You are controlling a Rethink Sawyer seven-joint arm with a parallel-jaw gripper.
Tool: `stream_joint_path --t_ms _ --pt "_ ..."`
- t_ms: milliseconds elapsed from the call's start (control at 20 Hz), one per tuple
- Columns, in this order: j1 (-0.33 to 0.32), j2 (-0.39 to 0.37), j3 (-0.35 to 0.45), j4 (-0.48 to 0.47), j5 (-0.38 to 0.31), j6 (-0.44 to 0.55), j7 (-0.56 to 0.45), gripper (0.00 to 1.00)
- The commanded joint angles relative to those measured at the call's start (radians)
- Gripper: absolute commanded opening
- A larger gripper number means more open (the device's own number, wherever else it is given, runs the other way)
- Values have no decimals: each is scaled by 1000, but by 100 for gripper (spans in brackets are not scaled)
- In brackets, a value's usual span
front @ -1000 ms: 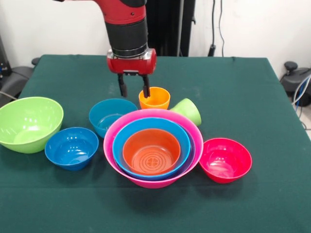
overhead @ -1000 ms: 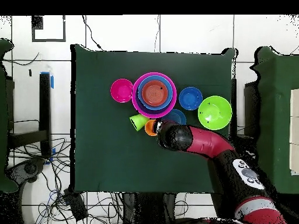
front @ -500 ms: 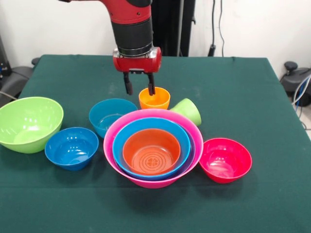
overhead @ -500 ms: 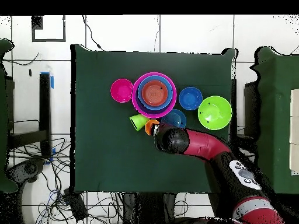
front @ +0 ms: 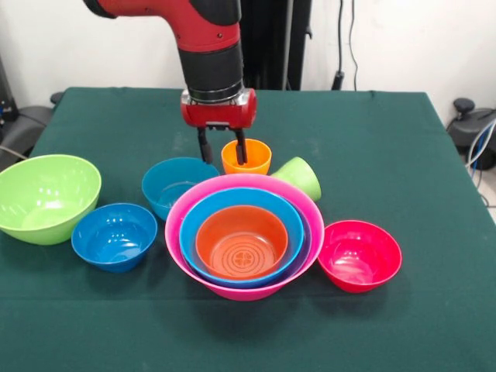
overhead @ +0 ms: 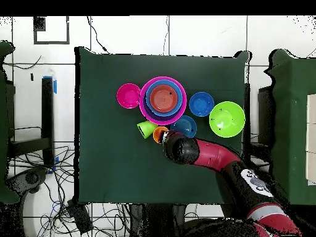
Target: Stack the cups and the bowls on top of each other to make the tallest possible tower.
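Left to right: green bowl [front: 46,195], blue bowl [front: 114,235], teal bowl [front: 178,184], tower [front: 243,242], red bowl [front: 359,254]. Behind the tower stands the orange cup [front: 246,157]: probably light, stiff, slippery, best pinched at the rim. My gripper [front: 222,146], fingers fully open, straddles its left rim without yet gripping.

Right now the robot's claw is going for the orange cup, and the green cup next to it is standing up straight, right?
Not quite. The gripper is at the orange cup, one finger inside its rim, but the green cup is tipped on its side, not upright. The front view shows it.
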Motion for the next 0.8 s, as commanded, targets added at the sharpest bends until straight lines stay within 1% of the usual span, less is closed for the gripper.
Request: stream_joint_path --t_ms 50,550,600,750,800 --pt "-7 89 11 -6 -30 -67 103 100" --pt "-8 112 9 -15 -37 -87 95 100" --pt "-9 112 10 -13 -39 -97 97 0" --pt "-3 105 3 -8 -42 -128 112 0" --pt "1 96 0 -5 -38 -116 112 0"
